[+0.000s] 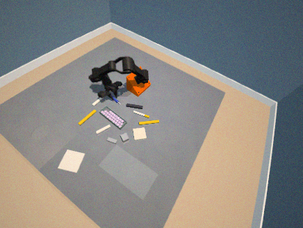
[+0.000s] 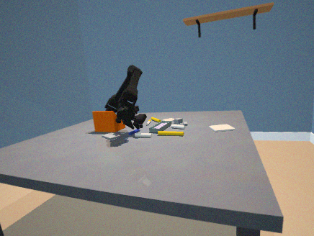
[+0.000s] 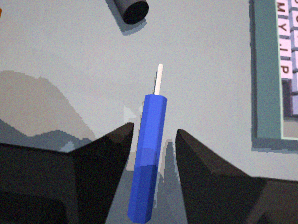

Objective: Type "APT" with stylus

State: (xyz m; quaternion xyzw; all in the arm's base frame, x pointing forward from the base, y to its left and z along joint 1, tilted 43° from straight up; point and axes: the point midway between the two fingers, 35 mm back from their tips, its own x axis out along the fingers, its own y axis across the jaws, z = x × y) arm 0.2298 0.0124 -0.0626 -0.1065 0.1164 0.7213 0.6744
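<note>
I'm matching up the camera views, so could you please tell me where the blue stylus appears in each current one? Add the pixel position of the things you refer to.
Top: the stylus [image 1: 114, 99] [image 2: 134, 132] [image 3: 151, 142], just above picture centre, left.
Exterior: left of centre.
Wrist: centre, running downward.
Shared landmark: the keyboard [image 1: 113, 117] [image 2: 160, 126] [image 3: 264, 75].
</note>
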